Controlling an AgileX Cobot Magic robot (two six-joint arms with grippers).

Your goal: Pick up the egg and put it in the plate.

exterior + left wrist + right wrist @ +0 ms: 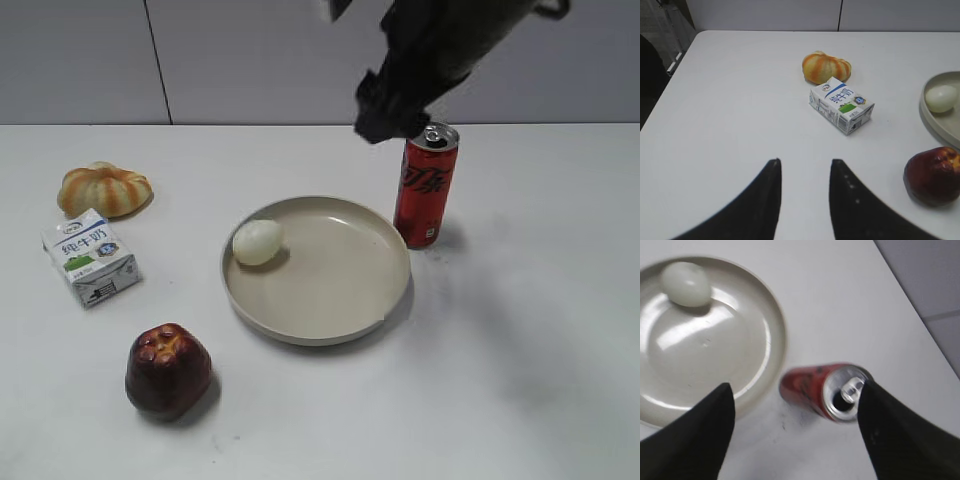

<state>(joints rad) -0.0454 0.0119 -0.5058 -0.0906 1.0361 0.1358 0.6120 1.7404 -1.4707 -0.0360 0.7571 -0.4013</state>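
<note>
A: so where's the egg (257, 242) at? I'm standing right here and it looks parked inside the plate (340, 320), on the left side, snug against the rim

B: yep, it's lying on the plate floor, nothing touching it. The right gripper (388, 118) is up high at the far side, hovering over the red soda can (426, 185), which stands upright just off the plate's right edge

A: is that gripper holding anything?

B: nope, in the right wrist view its fingers (690, 440) are spread wide with nothing between them, just the can top and the plate rim showing in the gap

A: and the left gripper (805, 200)?

B: also let go, jaws apart over bare table on the left, well short of the milk carton (841, 104)

A: other stuff?

B: a pumpkin-shaped bun (104, 189) at far left, the carton just nearer than it, and a dark red apple (168, 369) at near left, apart from the plate
</note>
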